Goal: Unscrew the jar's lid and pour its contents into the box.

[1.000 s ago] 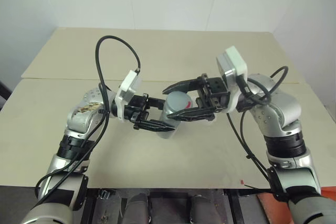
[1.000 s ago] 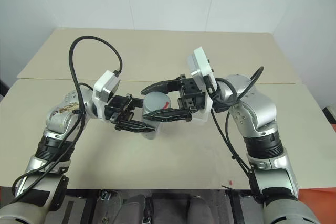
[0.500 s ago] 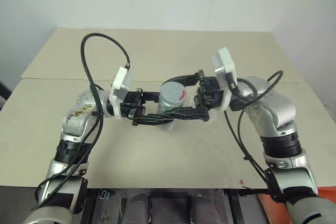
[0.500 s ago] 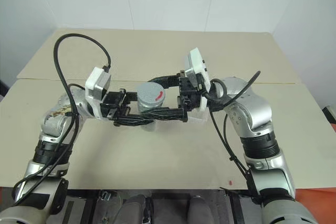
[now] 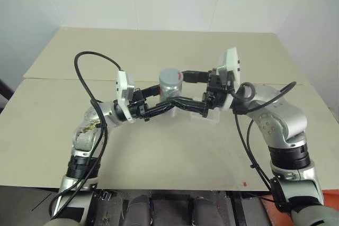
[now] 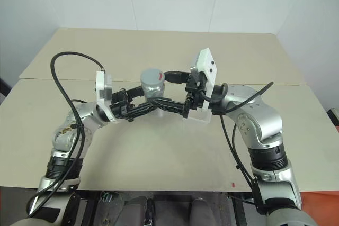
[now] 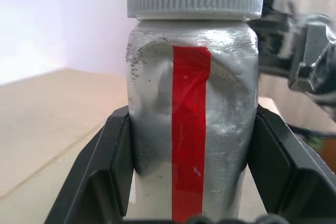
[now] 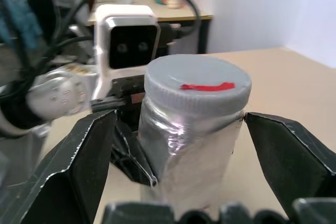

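My left gripper (image 5: 168, 105) is shut on the jar (image 7: 189, 129) and holds it upright above the table. Its black fingers (image 7: 113, 161) press the jar's silvery, dented wall on both sides of the red stripe. The grey ribbed lid (image 5: 170, 75) sits on the jar's top and has a red mark on it (image 8: 207, 86). My right gripper (image 5: 180, 88) comes in from the right at lid height. It is open, with one finger (image 8: 79, 156) on each side of the jar and not touching it. The clear box (image 6: 200, 116) stands on the table under the right gripper. The contents are hidden.
The beige table (image 5: 159, 46) is made of two tops with a seam across it, and it reaches back to a white wall. Black cables loop above both wrists. The table's near edge lies close below my arms.
My right gripper has let go of the lid and opened wide. Both wrists have turned, bringing the jar from tilted to upright and a little farther from me.
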Robot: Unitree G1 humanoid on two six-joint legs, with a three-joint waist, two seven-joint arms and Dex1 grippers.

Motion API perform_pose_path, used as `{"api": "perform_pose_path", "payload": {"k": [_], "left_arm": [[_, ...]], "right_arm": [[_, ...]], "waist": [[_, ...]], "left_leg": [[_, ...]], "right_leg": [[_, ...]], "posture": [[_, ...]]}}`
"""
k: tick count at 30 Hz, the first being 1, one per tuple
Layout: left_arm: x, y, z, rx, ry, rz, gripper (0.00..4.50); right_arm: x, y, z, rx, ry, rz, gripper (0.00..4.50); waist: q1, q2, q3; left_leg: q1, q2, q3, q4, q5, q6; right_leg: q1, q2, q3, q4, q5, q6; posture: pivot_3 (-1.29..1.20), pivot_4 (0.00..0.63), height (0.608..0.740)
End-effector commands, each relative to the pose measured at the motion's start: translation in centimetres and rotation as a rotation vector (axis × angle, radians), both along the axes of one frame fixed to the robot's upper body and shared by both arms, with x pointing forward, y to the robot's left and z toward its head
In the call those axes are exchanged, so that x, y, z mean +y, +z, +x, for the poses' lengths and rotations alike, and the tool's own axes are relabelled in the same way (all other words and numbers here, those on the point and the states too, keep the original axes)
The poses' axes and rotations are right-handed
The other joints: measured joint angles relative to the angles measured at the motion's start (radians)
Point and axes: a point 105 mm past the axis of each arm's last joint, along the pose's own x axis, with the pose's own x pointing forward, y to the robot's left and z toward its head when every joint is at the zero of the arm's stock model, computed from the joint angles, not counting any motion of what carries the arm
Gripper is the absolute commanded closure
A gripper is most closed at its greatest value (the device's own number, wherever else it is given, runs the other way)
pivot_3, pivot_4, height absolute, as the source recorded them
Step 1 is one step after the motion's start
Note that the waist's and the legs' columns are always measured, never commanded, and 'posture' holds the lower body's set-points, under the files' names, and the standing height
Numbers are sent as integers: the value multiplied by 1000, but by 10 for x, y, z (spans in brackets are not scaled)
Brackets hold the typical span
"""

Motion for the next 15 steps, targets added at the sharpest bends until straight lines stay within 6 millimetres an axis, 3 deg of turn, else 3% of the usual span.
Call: {"api": "perform_pose_path", "payload": {"k": [1,6,9,15], "left_arm": [[4,10,14,-37,180,-47,1795],[-2,-2,27,-40,366,-33,1795],[-6,-5,26,-43,384,-28,1795],[-9,-7,25,-50,390,-15,1795]], "right_arm": [[-1,13,-4,-41,-77,57,15],[3,21,13,-44,-272,104,15],[3,25,26,-36,-375,134,15],[9,32,32,-25,-400,149,15]], "waist": [[0,0,0],[0,0,0],[-2,0,0],[-1,0,0]], "left_leg": [[0,0,0,0,0,0],[0,0,0,0,0,0],[0,0,1,0,0,0],[0,0,3,0,0,-1]], "right_leg": [[0,0,0,0,0,0],[0,0,0,0,0,0],[0,0,0,0,0,0],[0,0,-1,0,0,0]], "posture": [[0,150,740],[0,150,740],[0,150,740],[0,150,740]]}}
